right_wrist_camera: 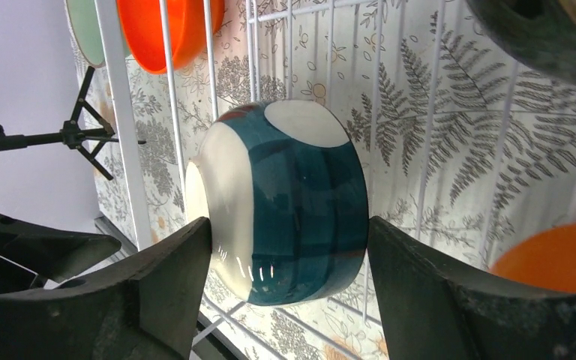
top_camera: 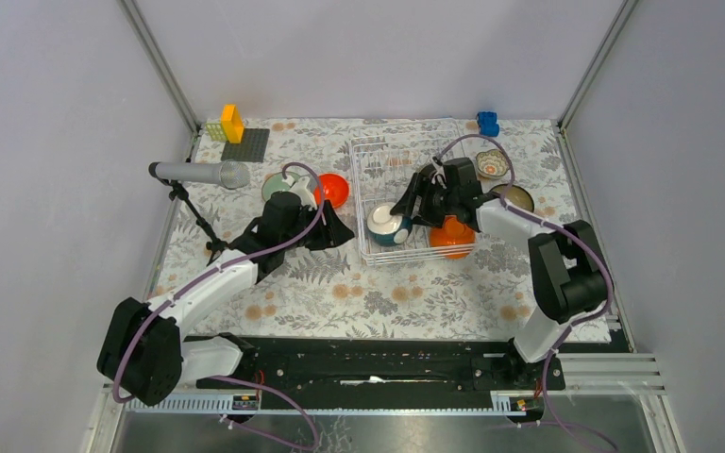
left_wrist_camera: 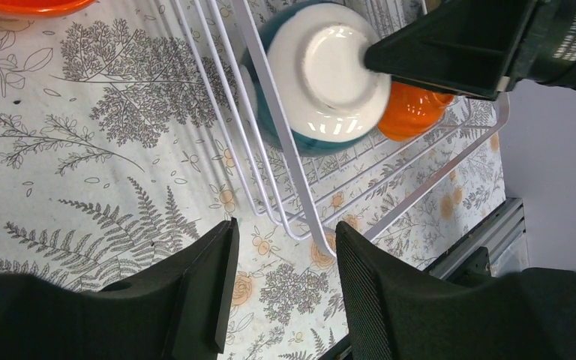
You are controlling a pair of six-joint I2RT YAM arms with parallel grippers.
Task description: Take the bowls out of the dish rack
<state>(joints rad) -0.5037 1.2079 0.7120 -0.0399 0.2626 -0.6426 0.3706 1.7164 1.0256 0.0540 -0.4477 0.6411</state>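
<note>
The white wire dish rack (top_camera: pixel 378 160) stands mid-table. A teal blue bowl (top_camera: pixel 387 226) lies on its side in the rack's front left, with an orange bowl (top_camera: pixel 452 236) to its right. My right gripper (top_camera: pixel 408 209) reaches into the rack. In the right wrist view its gripper (right_wrist_camera: pixel 289 255) spans the teal bowl (right_wrist_camera: pixel 300 202), one finger on the white base, the other at the rim. My left gripper (top_camera: pixel 338 232) hovers open and empty just outside the rack's front left corner (left_wrist_camera: pixel 300 217). A mint green bowl (top_camera: pixel 277 187) and an orange bowl (top_camera: pixel 334 190) sit left of the rack. A patterned bowl (top_camera: pixel 493 163) and a dark brown bowl (top_camera: pixel 515 198) sit to its right.
A microphone on a black stand (top_camera: pixel 198 175) stands at the left. A yellow block (top_camera: pixel 232 123) and dark grey baseplate (top_camera: pixel 246 145) are at the back left, a blue block (top_camera: pixel 487 123) at the back right. Grey walls close in both sides.
</note>
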